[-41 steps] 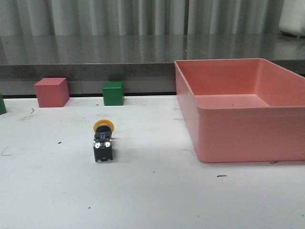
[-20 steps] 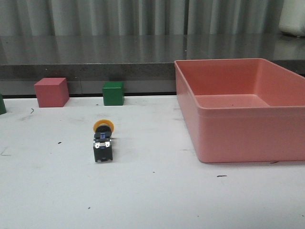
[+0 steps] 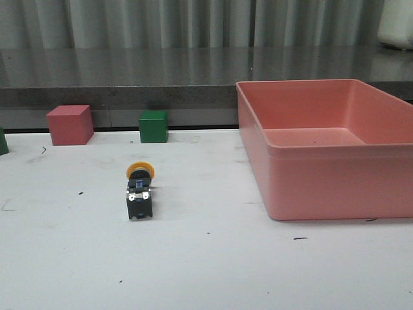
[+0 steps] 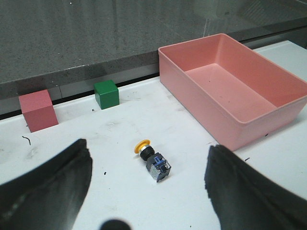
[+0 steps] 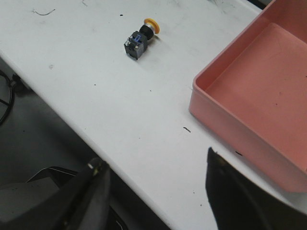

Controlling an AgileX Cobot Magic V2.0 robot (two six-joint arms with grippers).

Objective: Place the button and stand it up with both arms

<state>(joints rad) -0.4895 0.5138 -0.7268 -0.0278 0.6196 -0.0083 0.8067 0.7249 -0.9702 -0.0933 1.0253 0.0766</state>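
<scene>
With both grippers [image 4: 146,191] [image 5: 153,191] spread wide and empty, we should take the button [image 3: 139,190] — apparently lying cap-away — by its black body, not the cap.

The front view sits low at the near edge of the white table [image 3: 258,271], facing straight ahead toward the grey curtain [image 3: 193,22], with the pink bin [image 3: 322,161] close on the right. The left wrist view looks down from higher up and well back, between its own blurred fingers [image 4: 43,187]. The right wrist view looks steeply down from beyond the table's near edge. All three share the button [image 3: 139,190] [image 4: 152,159] [image 5: 140,37] and the bin; the front and left wrist views also share the red cube [image 3: 70,124] and green cube [image 3: 153,126]
</scene>
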